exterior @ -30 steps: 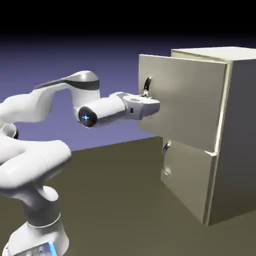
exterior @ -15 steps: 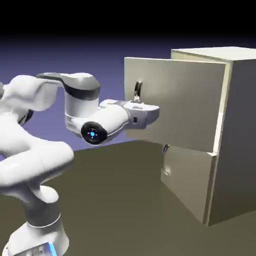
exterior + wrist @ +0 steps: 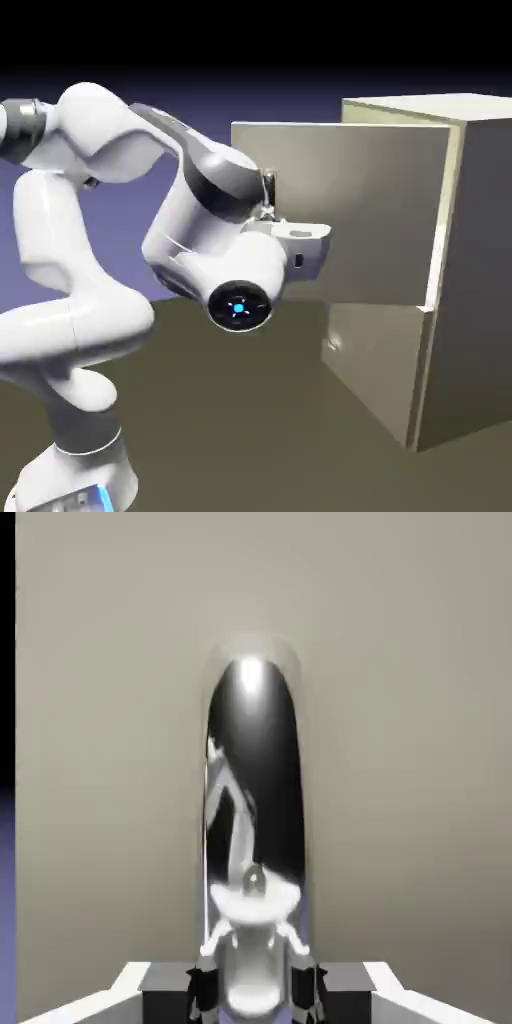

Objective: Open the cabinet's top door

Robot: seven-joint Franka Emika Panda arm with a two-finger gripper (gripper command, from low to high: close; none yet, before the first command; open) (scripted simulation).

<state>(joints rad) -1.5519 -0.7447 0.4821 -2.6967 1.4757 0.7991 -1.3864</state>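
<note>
The beige-grey cabinet (image 3: pixel 470 270) stands at the exterior view's right. Its top door (image 3: pixel 370 210) is swung well out, hinged on its right edge. My gripper (image 3: pixel 273 214) is at the door's curved silver handle (image 3: pixel 268 188), near the door's free left edge. In the hand view the chrome handle (image 3: pixel 254 812) runs upright and large between the two grey fingertips (image 3: pixel 204 990), which are pressed against its sides. The gripper (image 3: pixel 255 998) is shut on this handle. The beige door panel (image 3: pixel 410 712) fills the background there.
The shorter lower door (image 3: pixel 375 365) sits closed under the top door; its handle shows faintly near its left edge. My white forearm and elbow (image 3: pixel 200 240) are bunched up in front of the open door's left half. Dark table (image 3: pixel 250 430) stretches ahead of the cabinet.
The top door has swung further open, its free edge moving toward the exterior view's left. My hand kept its hold on the handle while the arm folded back and its elbow rose.
</note>
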